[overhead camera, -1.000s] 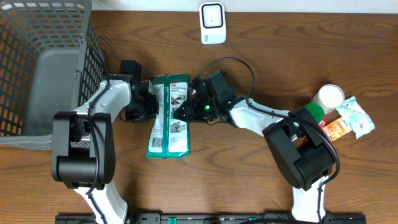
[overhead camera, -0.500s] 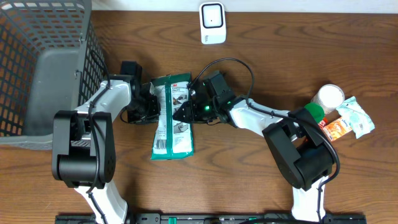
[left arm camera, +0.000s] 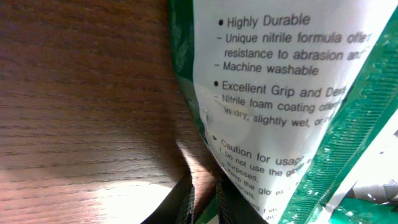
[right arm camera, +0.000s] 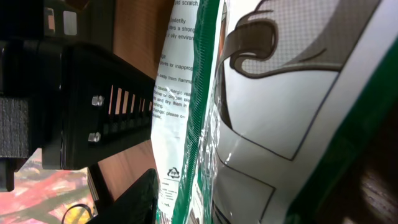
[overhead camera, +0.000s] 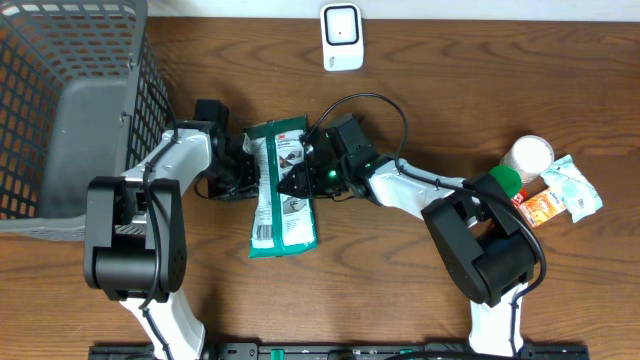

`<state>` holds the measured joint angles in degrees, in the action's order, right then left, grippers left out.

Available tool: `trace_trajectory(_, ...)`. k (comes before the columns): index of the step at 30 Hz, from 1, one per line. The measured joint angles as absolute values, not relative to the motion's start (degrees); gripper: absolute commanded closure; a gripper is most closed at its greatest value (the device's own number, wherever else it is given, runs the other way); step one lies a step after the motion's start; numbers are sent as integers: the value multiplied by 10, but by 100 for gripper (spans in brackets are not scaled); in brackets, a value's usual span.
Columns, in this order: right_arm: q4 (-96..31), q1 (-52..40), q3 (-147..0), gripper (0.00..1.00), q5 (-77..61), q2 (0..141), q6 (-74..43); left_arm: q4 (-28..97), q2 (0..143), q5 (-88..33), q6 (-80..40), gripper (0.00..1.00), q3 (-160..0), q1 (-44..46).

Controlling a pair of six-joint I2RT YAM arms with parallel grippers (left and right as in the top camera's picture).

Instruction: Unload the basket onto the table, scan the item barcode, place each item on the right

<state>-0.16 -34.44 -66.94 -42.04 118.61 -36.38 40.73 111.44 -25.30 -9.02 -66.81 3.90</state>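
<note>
at the far left the mesh basket [overhead camera: 150,90] stands aside from the work. beside it the left gripper [overhead camera: 238,168] is pinched on the left edge of the glove packet [overhead camera: 282,195], which lies mid-table, well short of the white scanner [overhead camera: 341,37] at the far edge. the right gripper [overhead camera: 302,178] is closing on the opposite edge. holding both sides probably lets the arms lift and turn the packet toward the scanner. further right, a white bottle [overhead camera: 528,155] and some sachets wait together.

only the overhead view gives this layout. the left wrist view shows the fingers [left arm camera: 184,202] nipping the film, plus printed text but no barcode. the right wrist view shows the packet's broad printed face, one dark finger [right arm camera: 140,199] beside it and the other finger hidden.
</note>
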Motion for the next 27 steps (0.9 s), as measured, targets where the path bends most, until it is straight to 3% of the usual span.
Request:
trace_trajectory(11, -5, -344, -669, 78, -422, 1186, -361, 401, 1117, -280, -90, 81, -665, 39)
trace_trajectory(12, -6, -344, -669, 81, -422, 1186, -360, 400, 1117, -281, -90, 81, -664, 39)
trace_trajectory(13, -7, -344, -669, 93, -422, 1186, -360, 400, 1117, -282, -90, 81, -664, 39)
trace_trajectory(14, -8, -344, -669, 99, -422, 1186, -359, 399, 1117, -282, -90, 81, -663, 39)
trace_trajectory(27, -52, -316, -669, 99, -453, 1171, -300, 382, 1107, -242, -92, 78, -662, 49)
